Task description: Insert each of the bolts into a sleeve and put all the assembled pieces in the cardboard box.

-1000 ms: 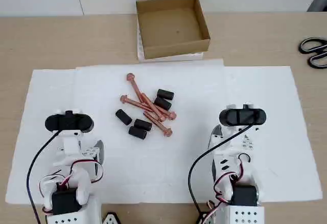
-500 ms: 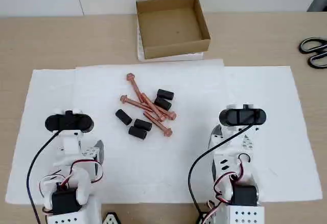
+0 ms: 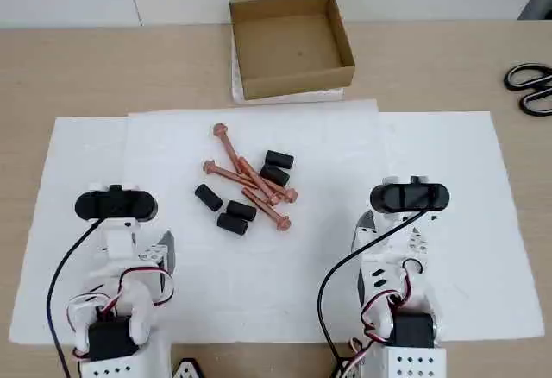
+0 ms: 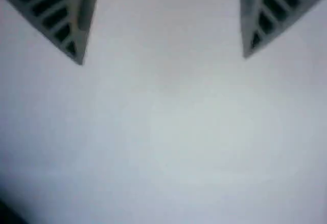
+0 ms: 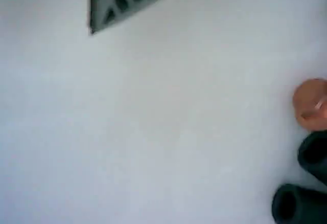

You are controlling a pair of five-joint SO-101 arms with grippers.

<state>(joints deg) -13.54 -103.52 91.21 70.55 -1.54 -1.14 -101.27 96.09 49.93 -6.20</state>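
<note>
Scissors (image 3: 528, 87): in the high view we see the handles alone, the blades cut off by the edge.
Bolts (image 3: 250, 179): the shafts cross in a heap, so we count perhaps five.
Right wrist view: one bolt head (image 5: 310, 104) and two sleeves (image 5: 299, 203), all blurred and cut by the edge.
Left gripper (image 4: 162, 58): both fingers (image 4: 71, 22) blurred, their roots beyond the frame.

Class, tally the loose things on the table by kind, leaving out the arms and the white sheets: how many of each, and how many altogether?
Black sleeves: 5
Copper bolts: 5 told apart; they overlap, so another may be hidden
Cardboard box: 1
Scissors: 1
Total: 12
</note>
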